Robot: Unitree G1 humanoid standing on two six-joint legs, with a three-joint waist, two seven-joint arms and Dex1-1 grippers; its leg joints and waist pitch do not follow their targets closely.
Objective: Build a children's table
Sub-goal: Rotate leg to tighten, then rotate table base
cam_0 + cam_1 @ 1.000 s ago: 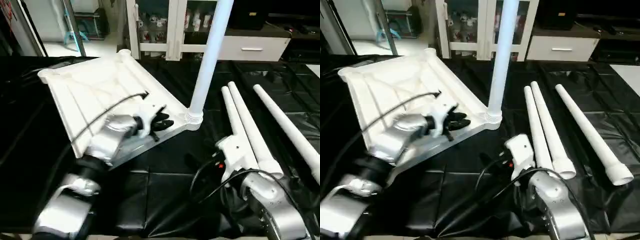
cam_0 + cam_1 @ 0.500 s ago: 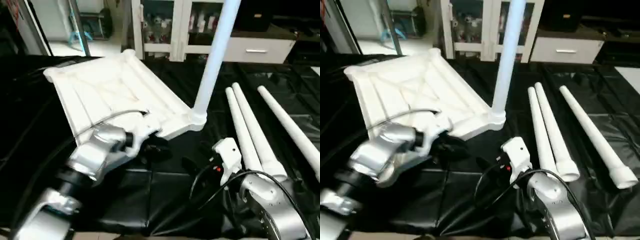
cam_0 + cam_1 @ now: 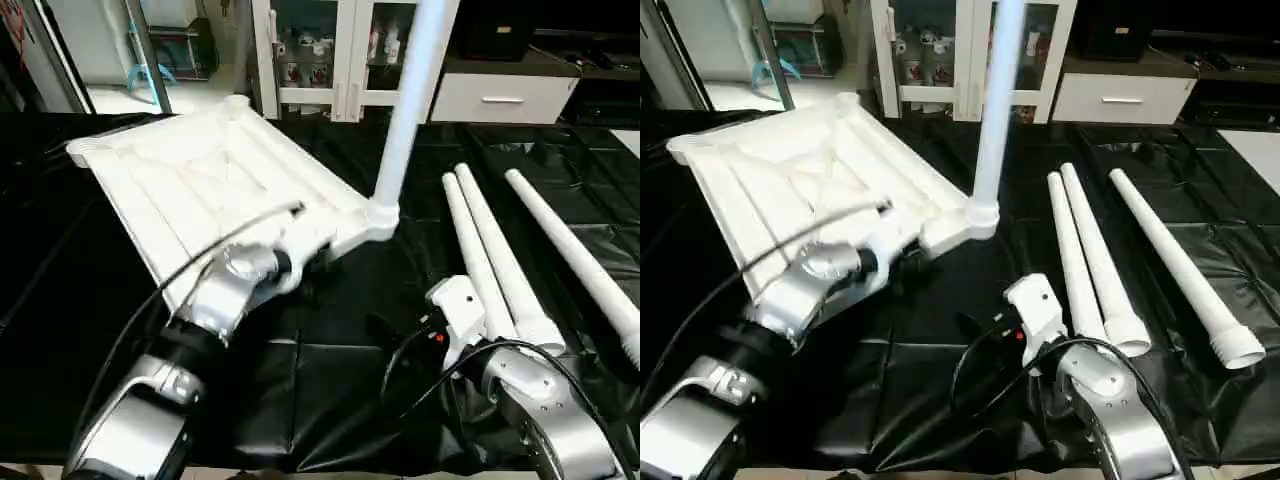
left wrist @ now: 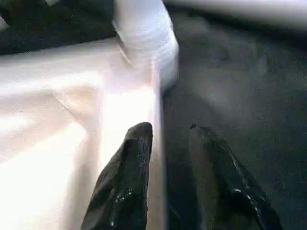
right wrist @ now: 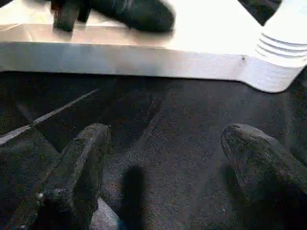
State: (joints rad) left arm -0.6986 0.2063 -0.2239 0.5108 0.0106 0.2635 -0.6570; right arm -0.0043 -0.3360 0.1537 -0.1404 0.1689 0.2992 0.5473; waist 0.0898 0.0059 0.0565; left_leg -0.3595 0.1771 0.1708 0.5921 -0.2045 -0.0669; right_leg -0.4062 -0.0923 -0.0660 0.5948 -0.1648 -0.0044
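While my left gripper (image 4: 165,132) clamps the near rim of the tabletop (image 3: 190,170) — one black finger (image 4: 129,167) over the white plastic, the other on the outer side of the edge — the top lies ribbed side up on the black mat (image 3: 300,370). Just beyond my grip, at the top's corner, one leg (image 3: 405,100) stands upright in its socket. Three loose legs (image 3: 1100,260) lie side by side on the mat, well to the right of the tabletop. My right gripper (image 5: 165,143) hangs spread wide over the mat near the tabletop's edge — holding nothing.
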